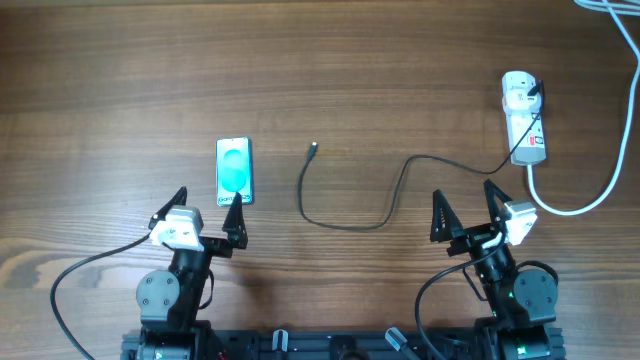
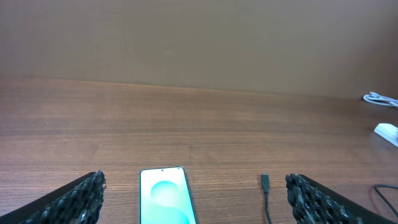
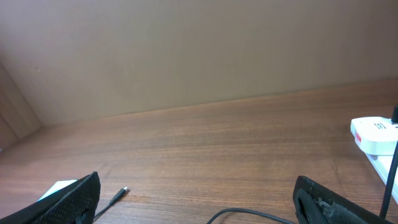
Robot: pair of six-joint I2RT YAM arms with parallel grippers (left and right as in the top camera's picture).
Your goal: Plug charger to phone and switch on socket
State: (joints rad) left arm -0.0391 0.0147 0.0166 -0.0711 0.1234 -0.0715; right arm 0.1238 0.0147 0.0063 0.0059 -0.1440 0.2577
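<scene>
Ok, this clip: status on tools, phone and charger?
Left tool open, empty, beside phone. Right tool open, empty, short of socket. Charger connector lying apart from phone, unplugged. Nothing between them.

A wooden table meets a plain brown wall.

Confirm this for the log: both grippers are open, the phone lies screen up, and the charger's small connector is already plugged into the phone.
Not quite. In the overhead view the charger is not plugged in: its connector lies loose on the table, apart from the phone. The rest holds.
</scene>
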